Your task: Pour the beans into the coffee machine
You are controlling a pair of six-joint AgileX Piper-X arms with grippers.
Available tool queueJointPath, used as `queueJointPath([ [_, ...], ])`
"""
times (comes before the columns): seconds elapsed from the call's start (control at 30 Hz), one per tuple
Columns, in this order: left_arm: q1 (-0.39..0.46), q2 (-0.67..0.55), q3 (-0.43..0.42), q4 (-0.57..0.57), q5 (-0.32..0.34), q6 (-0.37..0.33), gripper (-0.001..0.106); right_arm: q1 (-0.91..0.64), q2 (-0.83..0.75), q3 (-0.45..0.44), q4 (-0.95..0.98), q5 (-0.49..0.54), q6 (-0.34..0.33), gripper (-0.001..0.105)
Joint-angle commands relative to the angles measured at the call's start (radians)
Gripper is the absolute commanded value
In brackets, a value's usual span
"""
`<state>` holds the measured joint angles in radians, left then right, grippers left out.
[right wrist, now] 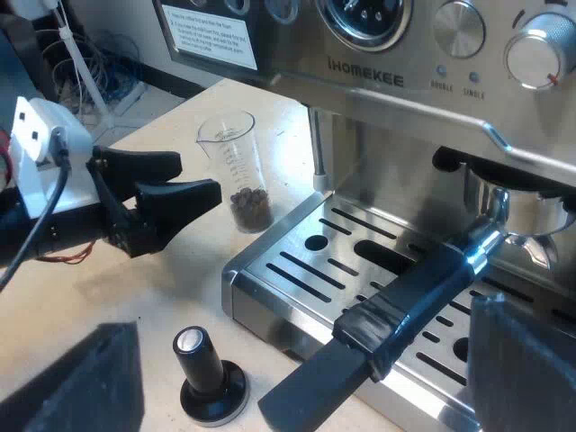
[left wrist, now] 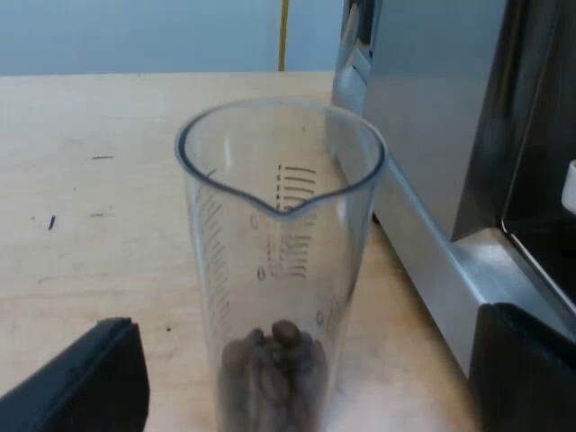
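Before left claw (right wrist: 200, 177), measuring glass (left wrist: 279, 270) stands upright, spout facing it.

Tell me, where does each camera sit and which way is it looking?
Left wrist view: on the left arm, looking past its open left gripper at a measuring glass holding coffee beans, beside the espresso machine.
Right wrist view: on the right arm, looking past its open right gripper at the machine's front: drip tray, the holder's dark handle, a black-knobbed tamper.
Shared: the glass, the machine, and the left gripper, close to the glass.
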<state>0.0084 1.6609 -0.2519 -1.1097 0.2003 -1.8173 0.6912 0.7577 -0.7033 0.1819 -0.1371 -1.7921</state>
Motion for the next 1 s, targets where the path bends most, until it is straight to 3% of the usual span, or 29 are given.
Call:
queueJointPath([
  [0.03, -0.005, 0.014, -0.025, -0.017, -0.003, -0.01, 0.087, 0.002, -0.002, -0.014, -0.014, -0.011, -0.005, 0.078],
  [0.23, -0.005, 0.055, -0.086, -0.001, -0.009, -0.01, 0.087, 0.002, -0.002, -0.014, -0.014, -0.011, -0.005, 0.078],
  [0.6, -0.005, 0.069, -0.191, 0.162, -0.009, 0.004, 0.087, 0.002, -0.002, -0.014, -0.014, -0.011, -0.005, 0.078],
  [1.0, -0.005, 0.105, -0.242, 0.163, -0.009, 0.011, 0.085, 0.002, -0.002, -0.014, -0.014, -0.009, -0.005, 0.078],
])
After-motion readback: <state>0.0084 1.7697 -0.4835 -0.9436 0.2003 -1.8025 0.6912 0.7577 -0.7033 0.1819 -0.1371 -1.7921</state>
